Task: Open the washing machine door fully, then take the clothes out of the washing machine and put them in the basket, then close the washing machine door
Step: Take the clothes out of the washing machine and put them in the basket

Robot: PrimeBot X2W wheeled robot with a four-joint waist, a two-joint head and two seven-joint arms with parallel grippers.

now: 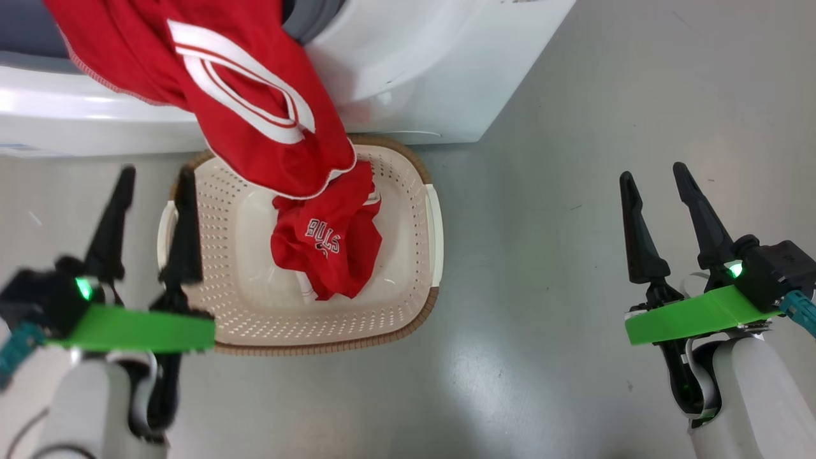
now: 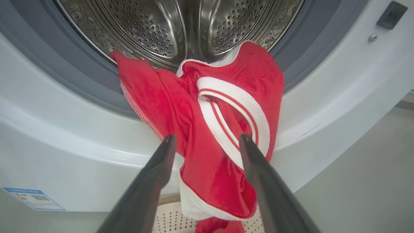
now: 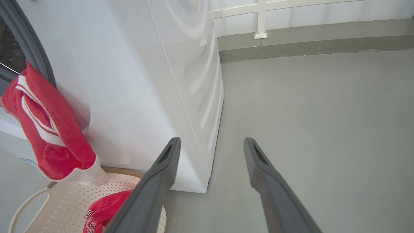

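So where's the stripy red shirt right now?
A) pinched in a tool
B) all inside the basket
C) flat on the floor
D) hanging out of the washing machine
D: the striped red jersey drapes from the drum down the washing machine front, its hem over the basket.

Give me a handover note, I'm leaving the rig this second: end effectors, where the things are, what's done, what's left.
Left end effector: open, empty, pointed at the hanging garment.
Right end effector: open, empty, over the grey floor beside the machine.
Red jersey with white stripes: draped out of the perforated steel drum of the white front-loading washing machine, lower end over the cream perforated plastic basket.
Red "BULLS" piece: lying in the basket.
Done: drum mouth open, one piece moved.
Left: bring the striped jersey into the basket, then close the door.
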